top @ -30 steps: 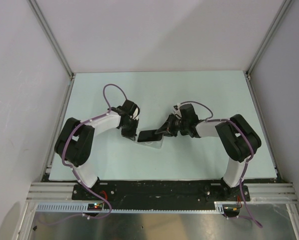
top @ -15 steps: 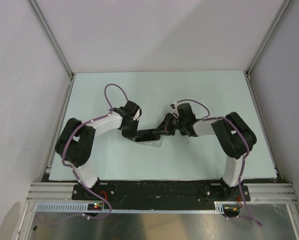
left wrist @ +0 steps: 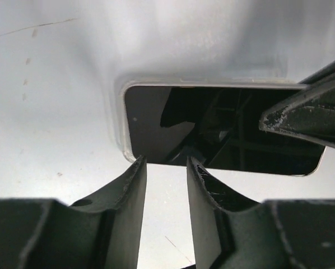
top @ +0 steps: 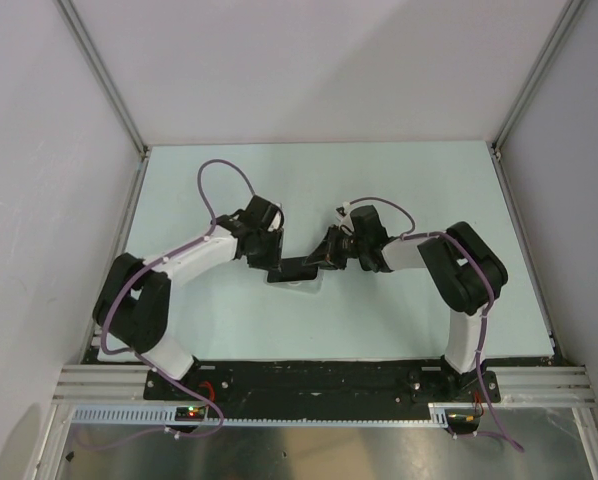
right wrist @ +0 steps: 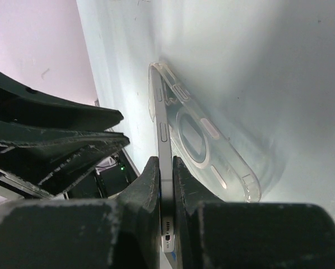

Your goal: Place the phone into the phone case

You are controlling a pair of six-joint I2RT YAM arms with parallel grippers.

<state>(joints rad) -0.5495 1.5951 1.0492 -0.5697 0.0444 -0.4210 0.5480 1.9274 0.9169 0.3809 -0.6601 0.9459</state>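
Observation:
The black-screened phone (top: 299,267) lies tilted over the clear phone case (top: 295,282) at the table's middle. In the right wrist view my right gripper (right wrist: 166,168) is shut on the phone's thin edge (right wrist: 164,126), with the case (right wrist: 218,157) lying beside it and meeting it at the far end. In the left wrist view the phone screen (left wrist: 212,129) has its left end inside the case's clear rim (left wrist: 120,115). My left gripper (left wrist: 166,163) is open and empty, with its tips at the phone's near edge. In the top view it (top: 270,262) is at the phone's left end, and the right gripper (top: 324,258) is at the right end.
A light table (top: 409,180) is enclosed by grey walls with metal posts at the back corners. A purple cable (top: 219,180) loops above the left arm. The right gripper's finger (left wrist: 305,115) reaches over the phone's right end in the left wrist view.
The left arm has stretched out and its gripper has risen at the phone's left end. The right gripper has shifted left and the phone is still tilted over the case.

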